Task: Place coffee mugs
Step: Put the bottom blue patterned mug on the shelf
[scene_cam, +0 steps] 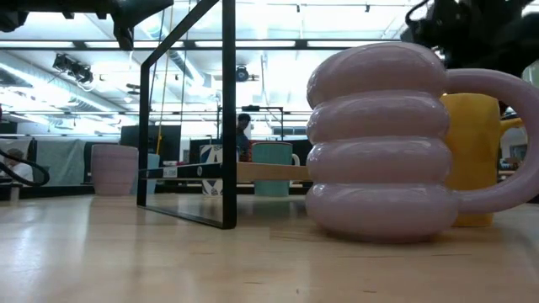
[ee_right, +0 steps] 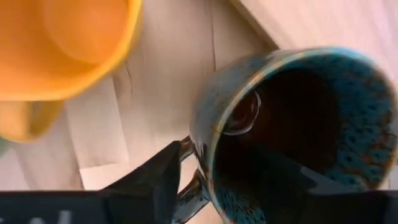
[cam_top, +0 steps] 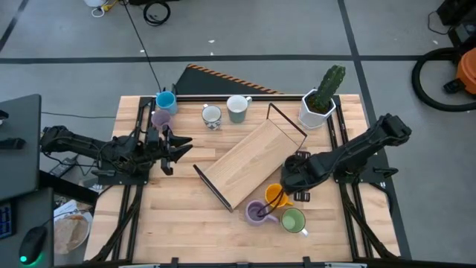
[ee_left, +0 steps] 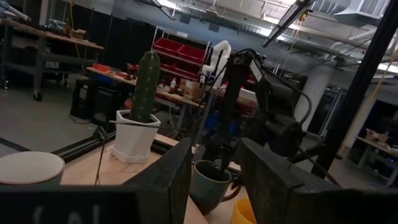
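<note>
We see the right claw (cam_top: pixel 297 176), at four o'clock on the desk (cam_top: pixel 178 216), grasping the dark mug (ee_right: pixel 292 130) by its rim, probably to place it, while the left claw (cam_top: pixel 172 149) waits released at nine o'clock.

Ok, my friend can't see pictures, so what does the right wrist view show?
A dark speckled blue mug fills the view from above, its dark inside showing, with the right tool closing around its rim next to the handle. An orange mug sits beside it on the pale wooden table.
</note>
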